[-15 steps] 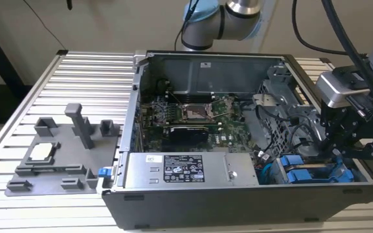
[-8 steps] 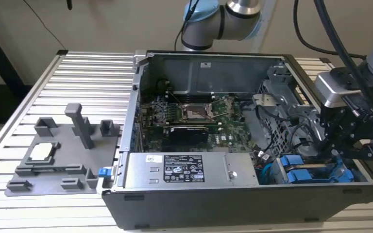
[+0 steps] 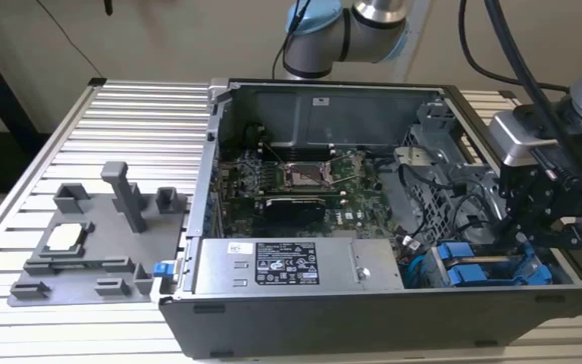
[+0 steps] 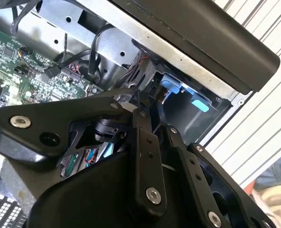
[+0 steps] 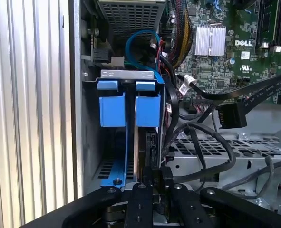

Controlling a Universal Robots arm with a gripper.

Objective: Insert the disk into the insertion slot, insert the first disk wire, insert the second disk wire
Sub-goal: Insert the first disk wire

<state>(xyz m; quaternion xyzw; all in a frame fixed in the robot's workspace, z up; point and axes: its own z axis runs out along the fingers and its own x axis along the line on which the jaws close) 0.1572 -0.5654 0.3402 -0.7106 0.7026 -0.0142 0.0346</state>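
The disk (image 5: 146, 111) stands in its blue frame inside the insertion slot (image 5: 90, 142), a grey metal cage at the case's front corner (image 3: 493, 262). A like but empty blue frame (image 5: 112, 109) sits beside it. My black gripper (image 5: 158, 183) hangs at the disk's rear edge, shut on a black wire connector (image 5: 155, 175) that touches that edge. A black cable (image 5: 211, 137) loops away from the connector. In the second wrist view the gripper (image 4: 141, 107) points at the blue frames (image 4: 171, 88). In the exterior view the gripper (image 3: 533, 231) is above the bay.
A loose black connector (image 5: 230, 116) hangs near the motherboard (image 3: 301, 178). A blue cable (image 5: 140, 35) curls beside the bay. The grey box with a sticker (image 3: 286, 265) fills the case's front. A grey fixture plate (image 3: 79, 250) lies on the slatted table at the exterior view's left.
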